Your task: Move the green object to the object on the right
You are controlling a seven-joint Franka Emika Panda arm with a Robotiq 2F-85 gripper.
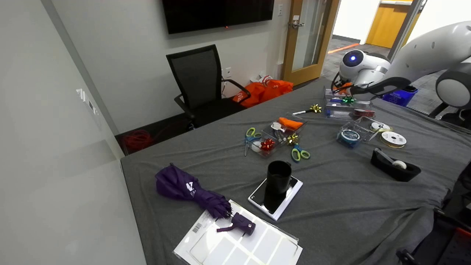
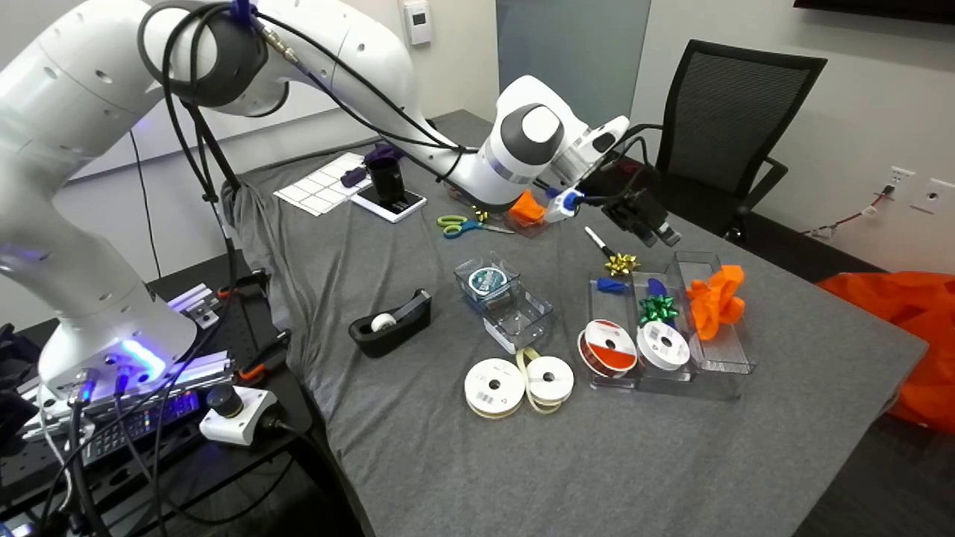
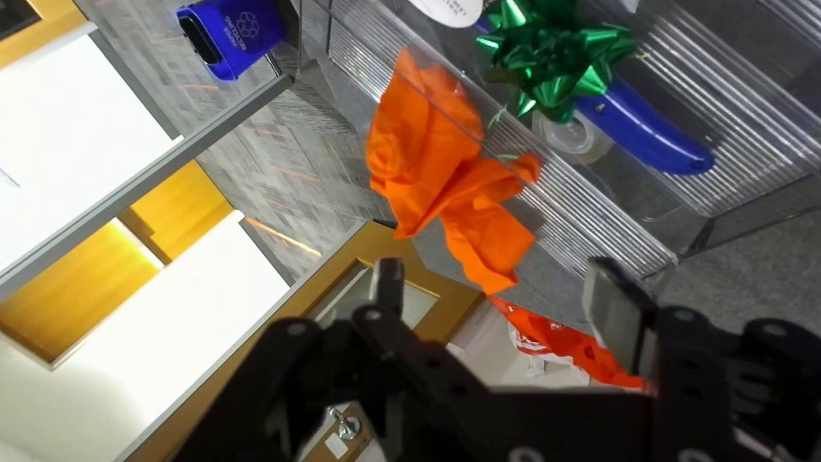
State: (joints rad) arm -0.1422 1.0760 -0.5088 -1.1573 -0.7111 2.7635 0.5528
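A shiny green bow (image 2: 658,309) lies in the middle section of a clear plastic organizer (image 2: 725,366), on a blue-handled item. It also shows in an exterior view (image 1: 348,99) and in the wrist view (image 3: 553,58). A crumpled orange cloth (image 2: 716,300) lies in the section beside it; it also shows in the wrist view (image 3: 442,144). My gripper (image 2: 662,234) is above the table near the organizer, apart from the bow. In the wrist view, its fingers (image 3: 500,292) are spread with nothing between them. The task's object on the right cannot be told for certain.
Ribbon spools (image 2: 610,347) sit in and before the organizer. A gold bow and marker (image 2: 596,239) lie beside it. A small clear container (image 2: 522,321), tape dispenser (image 2: 391,322), scissors (image 2: 466,226), black mug (image 1: 278,176) and purple umbrella (image 1: 187,189) are on the table.
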